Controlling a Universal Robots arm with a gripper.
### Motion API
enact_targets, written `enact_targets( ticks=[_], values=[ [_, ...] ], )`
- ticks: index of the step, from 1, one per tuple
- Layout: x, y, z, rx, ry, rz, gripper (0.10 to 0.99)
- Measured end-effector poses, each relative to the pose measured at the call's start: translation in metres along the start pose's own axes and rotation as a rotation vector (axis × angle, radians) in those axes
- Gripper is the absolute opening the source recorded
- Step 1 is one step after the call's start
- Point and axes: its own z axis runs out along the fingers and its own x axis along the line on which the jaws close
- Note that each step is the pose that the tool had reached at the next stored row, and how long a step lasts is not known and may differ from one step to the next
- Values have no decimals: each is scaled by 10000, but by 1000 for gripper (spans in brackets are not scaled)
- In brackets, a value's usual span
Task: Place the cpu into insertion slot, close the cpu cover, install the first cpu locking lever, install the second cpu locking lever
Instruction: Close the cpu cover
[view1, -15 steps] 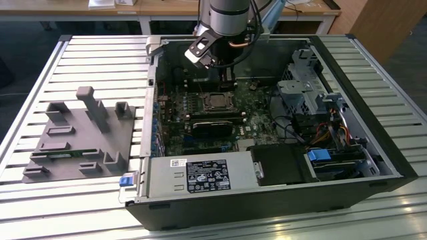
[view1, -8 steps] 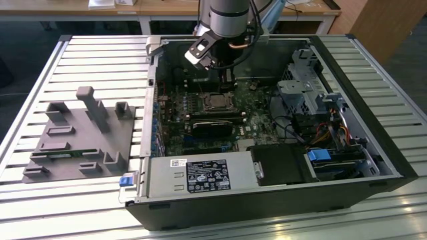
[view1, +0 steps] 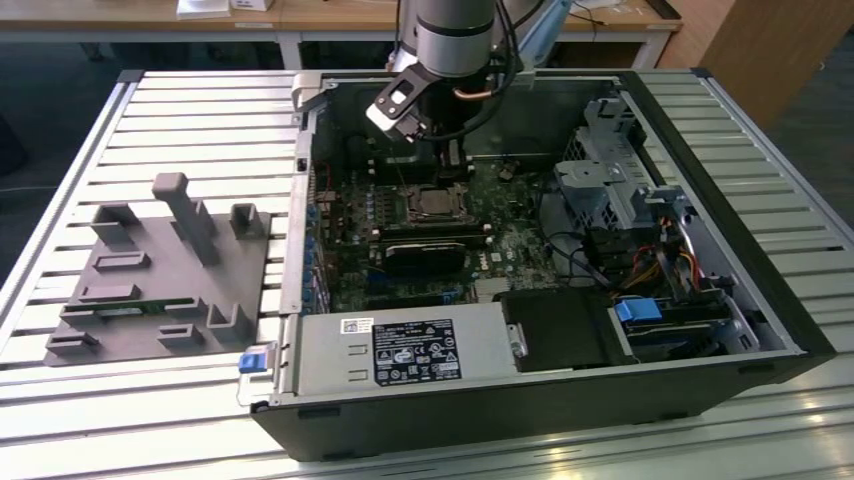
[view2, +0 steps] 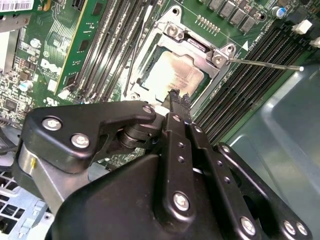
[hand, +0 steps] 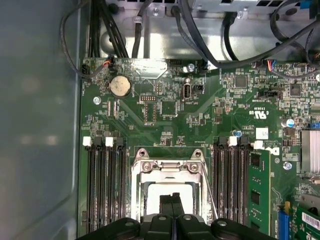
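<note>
The cpu (view2: 170, 75) lies in the insertion slot (view1: 434, 205), its dull silver top showing through the cut-out of the cpu cover (hand: 167, 167). The cover's metal frame (view2: 200, 50) lies flat around the chip. My gripper (view2: 177, 96) hangs just above the chip's edge, its two black fingers pressed together with nothing between them; in the first wrist view the gripper (hand: 172, 199) sits over the socket's middle. One thin locking lever (view2: 265, 64) sticks out from the socket's corner across the memory slots. Another lever (view2: 136, 52) runs along the opposite side.
The open computer case (view1: 747, 300) lies on a slatted table. Black memory slots (hand: 107, 185) flank the socket, and one holds a green memory stick (hand: 260, 190). Cables (hand: 200, 45), a drive cage (view1: 607, 185) and a power supply (view1: 400, 350) crowd the case. A grey fixture (view1: 160, 270) stands at the exterior view's left.
</note>
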Motion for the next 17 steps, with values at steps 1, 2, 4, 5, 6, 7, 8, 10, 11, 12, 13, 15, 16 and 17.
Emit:
enact_targets(
  ticks=[1,2,4,5,6,7,8,10,11,12,13,15,16,17],
  values=[
    [0,0,6,0,0,-1,106],
    [0,-1,10,0,0,-2,106],
    [0,-1,16,1,-1,-1,106],
    [0,-1,18,1,-2,-1,106],
    [0,-1,22,0,-1,-1,106],
    [1,-1,26,0,0,-1,106],
    [1,-2,29,0,0,-1,106],
    [1,-2,37,0,1,-1,106],
    [1,-2,41,0,0,-1,106],
    [1,-2,45,0,-1,0,106],
    [1,-3,49,0,0,0,106],
    [1,-7,56,0,-1,1,106],
    [1,-12,60,0,0,1,106],
    [1,-14,64,0,-1,0,106]
  ],
)
